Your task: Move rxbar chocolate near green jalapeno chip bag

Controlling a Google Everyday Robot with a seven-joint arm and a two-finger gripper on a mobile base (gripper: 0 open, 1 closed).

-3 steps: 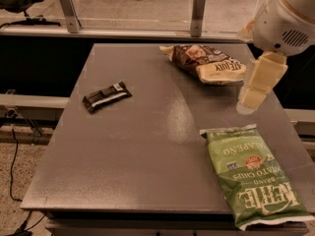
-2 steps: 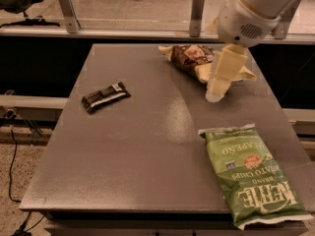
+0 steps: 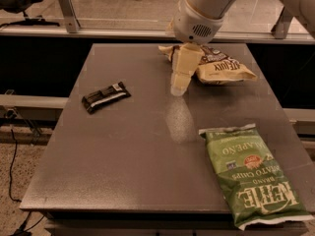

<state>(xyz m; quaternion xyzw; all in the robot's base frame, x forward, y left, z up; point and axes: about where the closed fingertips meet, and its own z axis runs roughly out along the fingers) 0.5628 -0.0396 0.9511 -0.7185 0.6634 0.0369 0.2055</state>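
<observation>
Hanging over the counter (image 3: 123, 156) by the brown bag (image 3: 224, 69), the claw (image 3: 177, 88) may be open or closed; I cannot tell. The bar (image 3: 106, 97) lies at the left, well apart from the green bag (image 3: 253, 181). A sloppy grab could knock it off the edge.
</observation>
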